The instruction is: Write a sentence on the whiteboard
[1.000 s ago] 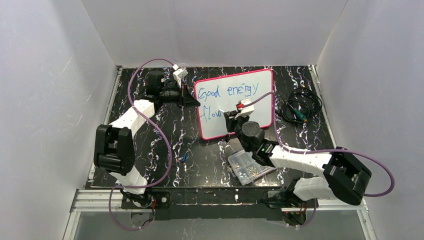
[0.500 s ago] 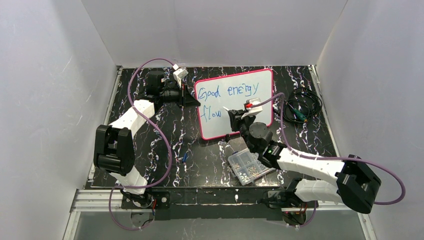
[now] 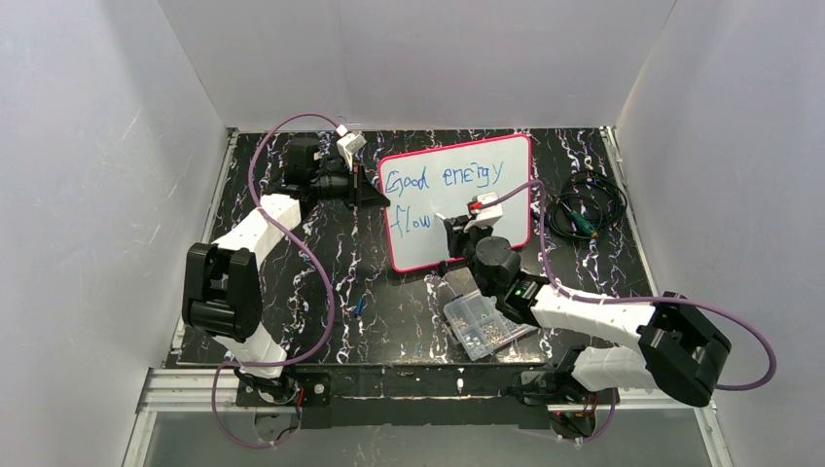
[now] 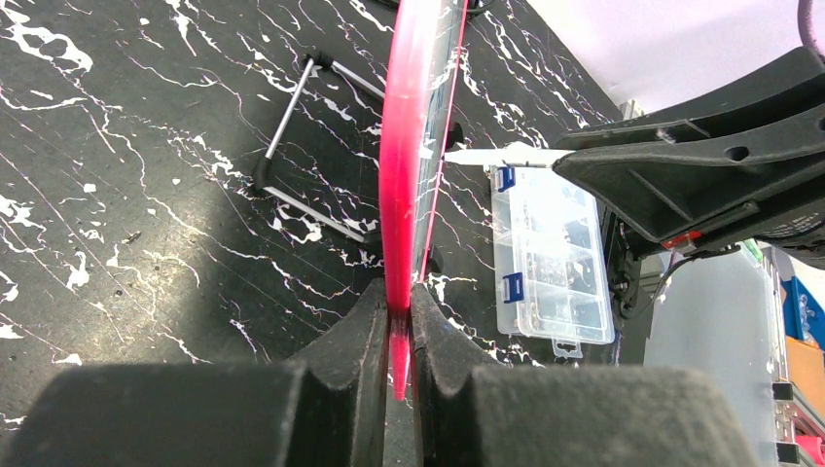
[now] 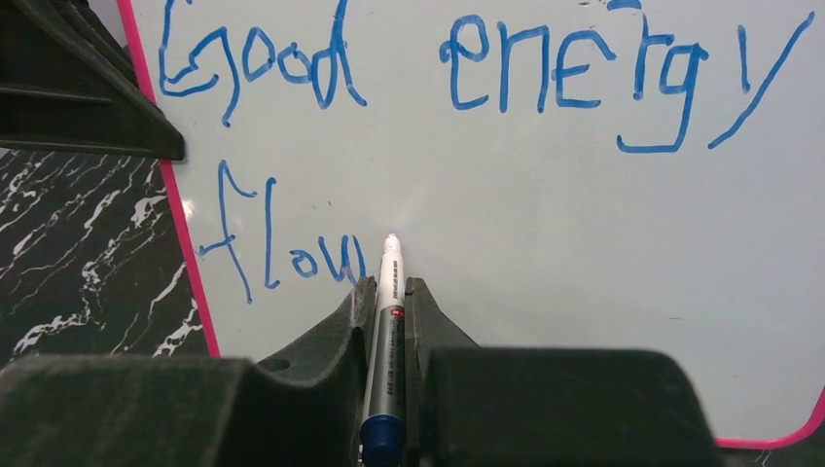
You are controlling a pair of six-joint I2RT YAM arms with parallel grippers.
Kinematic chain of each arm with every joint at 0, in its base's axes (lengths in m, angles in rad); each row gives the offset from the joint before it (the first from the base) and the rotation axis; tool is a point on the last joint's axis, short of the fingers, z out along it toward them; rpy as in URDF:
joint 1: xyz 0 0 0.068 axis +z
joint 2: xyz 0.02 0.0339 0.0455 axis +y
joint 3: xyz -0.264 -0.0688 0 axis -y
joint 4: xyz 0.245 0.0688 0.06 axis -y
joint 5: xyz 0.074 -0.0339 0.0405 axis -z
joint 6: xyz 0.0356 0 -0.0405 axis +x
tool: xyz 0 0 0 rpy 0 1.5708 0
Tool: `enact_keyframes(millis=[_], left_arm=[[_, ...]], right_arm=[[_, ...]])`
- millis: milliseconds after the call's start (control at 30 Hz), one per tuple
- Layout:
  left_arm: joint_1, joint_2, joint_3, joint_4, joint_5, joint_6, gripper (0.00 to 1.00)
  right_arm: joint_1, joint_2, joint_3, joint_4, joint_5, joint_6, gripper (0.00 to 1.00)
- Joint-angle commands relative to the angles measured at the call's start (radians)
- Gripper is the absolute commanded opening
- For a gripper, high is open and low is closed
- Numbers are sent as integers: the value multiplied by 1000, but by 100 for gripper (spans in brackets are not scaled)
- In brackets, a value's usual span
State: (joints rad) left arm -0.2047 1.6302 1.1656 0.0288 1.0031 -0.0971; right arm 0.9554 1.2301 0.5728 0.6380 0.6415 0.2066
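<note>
On black worktop [image 3: 331, 263], whiteboard [image 3: 491, 199] propped up, left hand [image 4: 396, 297] clamped on its pink edge, right hand [image 5: 391, 284] gripping marker [image 5: 387, 341], tip beside sentence [image 5: 467, 88] at "flow".

The whiteboard [image 3: 418, 251] has a white face and a thin pink-red frame (in the left wrist view this frame looks a strong, bright pink). The sentence [image 5: 506, 73] on it is blue. The marker [image 5: 389, 336] has a white tip, a silver-grey body with a small red mark, and a blue end. The desk [image 3: 389, 311] is black with white veins, like marble. The left tool [image 4: 394, 341] and the right tool [image 5: 389, 289] are black. The left arm [image 3: 255, 226] and the right arm [image 3: 584, 311] are white and black, with purple cables [image 3: 331, 297]. The parts box [image 4: 550, 253] is clear with blue latches. The coiled cable [image 3: 584, 209] is black with a little green.
</note>
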Motion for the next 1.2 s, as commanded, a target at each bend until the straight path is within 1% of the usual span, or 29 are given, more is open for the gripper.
enact_keyframes(millis=[0, 333, 500, 967, 1167], left_arm=[[4, -80, 11, 16, 40, 2, 0], [4, -77, 13, 16, 40, 2, 0], [5, -77, 14, 16, 40, 2, 0], [3, -79, 13, 16, 40, 2, 0], [4, -78, 12, 16, 40, 2, 0]], right_arm=[[-9, 18, 15, 75, 29, -11, 1], [-10, 38, 26, 82, -22, -30, 1], [-10, 35, 9, 64, -57, -9, 1], [-10, -23, -44, -17, 20, 26, 1], [-10, -25, -47, -32, -2, 25, 1]])
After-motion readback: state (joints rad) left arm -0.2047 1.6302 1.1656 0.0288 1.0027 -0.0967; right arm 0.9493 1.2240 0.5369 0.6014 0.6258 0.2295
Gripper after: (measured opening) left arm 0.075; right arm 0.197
